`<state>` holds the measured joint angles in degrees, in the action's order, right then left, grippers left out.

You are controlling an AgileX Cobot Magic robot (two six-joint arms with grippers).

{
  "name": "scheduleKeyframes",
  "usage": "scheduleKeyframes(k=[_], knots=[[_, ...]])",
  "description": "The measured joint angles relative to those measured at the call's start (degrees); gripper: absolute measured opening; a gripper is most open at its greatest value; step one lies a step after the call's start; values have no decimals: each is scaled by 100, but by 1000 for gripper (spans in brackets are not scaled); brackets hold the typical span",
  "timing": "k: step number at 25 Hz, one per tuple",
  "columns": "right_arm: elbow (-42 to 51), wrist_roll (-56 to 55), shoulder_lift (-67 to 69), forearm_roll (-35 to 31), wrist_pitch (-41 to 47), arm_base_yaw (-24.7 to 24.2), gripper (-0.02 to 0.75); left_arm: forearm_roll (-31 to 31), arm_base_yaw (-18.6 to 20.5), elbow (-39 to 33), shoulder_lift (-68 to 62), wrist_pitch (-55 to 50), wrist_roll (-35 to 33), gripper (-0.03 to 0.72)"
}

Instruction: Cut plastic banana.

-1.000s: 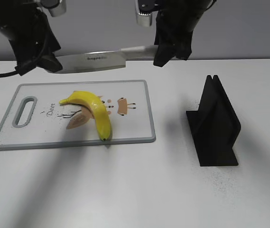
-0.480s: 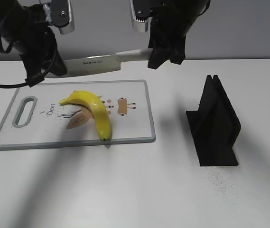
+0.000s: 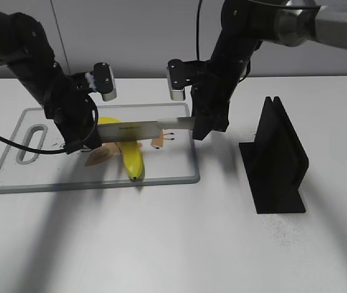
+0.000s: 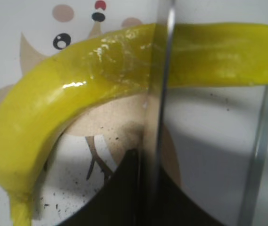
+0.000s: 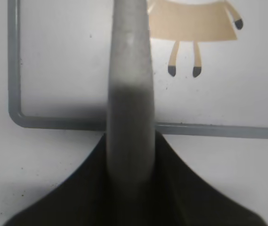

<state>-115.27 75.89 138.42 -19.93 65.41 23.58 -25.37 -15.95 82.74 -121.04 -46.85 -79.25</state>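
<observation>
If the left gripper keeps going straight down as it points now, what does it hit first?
Likely the banana: the knife it grips crosses over the fruit, with the cutting board beneath. Contact depth is unclear.

Over board (image 3: 14,177): blocked across the middle by knife (image 3: 143,128), held level at both ends by left gripper (image 3: 78,137) and right gripper (image 3: 202,127).
Under knife: banana (image 3: 132,160) fills the gap.
Board's near edge: open.
Right of board: stand (image 3: 278,160) upright, well apart from the right gripper.
Near table (image 3: 161,244): bare.
</observation>
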Motion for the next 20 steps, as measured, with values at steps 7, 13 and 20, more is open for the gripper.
scheduleKeyframes(k=[7, 13, 20], knots=[[-60, -40, 39, 50, 72, 10, 193, 121, -13, 25, -9, 32, 38, -9], [-104, -193, -415, 126, 344, 61, 193, 286, -23, -21, 598, -267, 90, -9], [-136, -199, -1043, 121, 418, 73, 193, 288, -23, -21, 1418, -497, 116, -9]])
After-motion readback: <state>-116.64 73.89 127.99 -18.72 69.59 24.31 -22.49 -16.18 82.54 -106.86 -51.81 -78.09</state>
